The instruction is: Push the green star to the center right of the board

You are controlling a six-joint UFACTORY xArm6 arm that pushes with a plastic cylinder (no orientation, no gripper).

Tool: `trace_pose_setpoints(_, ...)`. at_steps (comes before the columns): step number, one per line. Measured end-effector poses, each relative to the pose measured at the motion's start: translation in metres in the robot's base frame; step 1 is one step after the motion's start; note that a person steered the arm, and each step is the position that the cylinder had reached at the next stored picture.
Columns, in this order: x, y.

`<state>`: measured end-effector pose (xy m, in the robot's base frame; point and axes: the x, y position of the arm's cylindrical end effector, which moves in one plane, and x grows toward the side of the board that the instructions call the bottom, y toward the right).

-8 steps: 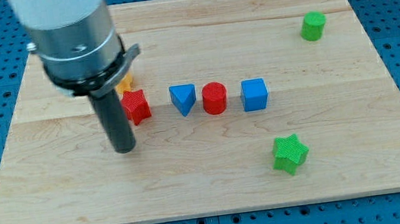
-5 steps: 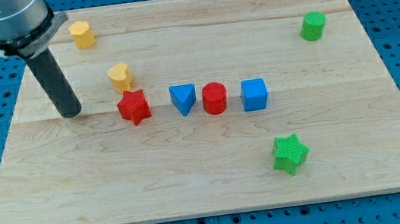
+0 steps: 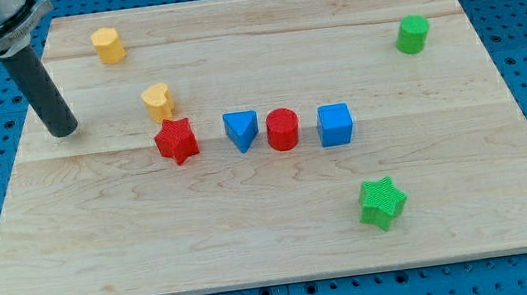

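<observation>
The green star (image 3: 382, 201) lies on the wooden board (image 3: 276, 247) at the view's lower right. My tip (image 3: 63, 133) rests on the board near its left edge, far to the left of and above the green star. The nearest blocks to my tip are the yellow block (image 3: 158, 101) and the red star (image 3: 177, 141), both to its right and apart from it.
A row runs along the board's middle: the red star, a blue triangle (image 3: 240, 129), a red cylinder (image 3: 282, 129) and a blue cube (image 3: 335, 125). A second yellow block (image 3: 109, 45) sits at the top left. A green cylinder (image 3: 413, 34) sits at the top right.
My tip has moved left and toward the view's top, away from the red star to the board's left edge. No block has moved.
</observation>
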<state>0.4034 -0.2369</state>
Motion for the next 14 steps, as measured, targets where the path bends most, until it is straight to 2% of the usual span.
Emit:
trace_pose_setpoints(7, -0.019, -0.015)
trace_pose_setpoints(8, -0.017, -0.016)
trace_pose_setpoints(9, 0.011, -0.032)
trace_pose_setpoints(11, 0.126, 0.026)
trace_pose_setpoints(12, 0.156, 0.093)
trace_pose_setpoints(14, 0.169, 0.231)
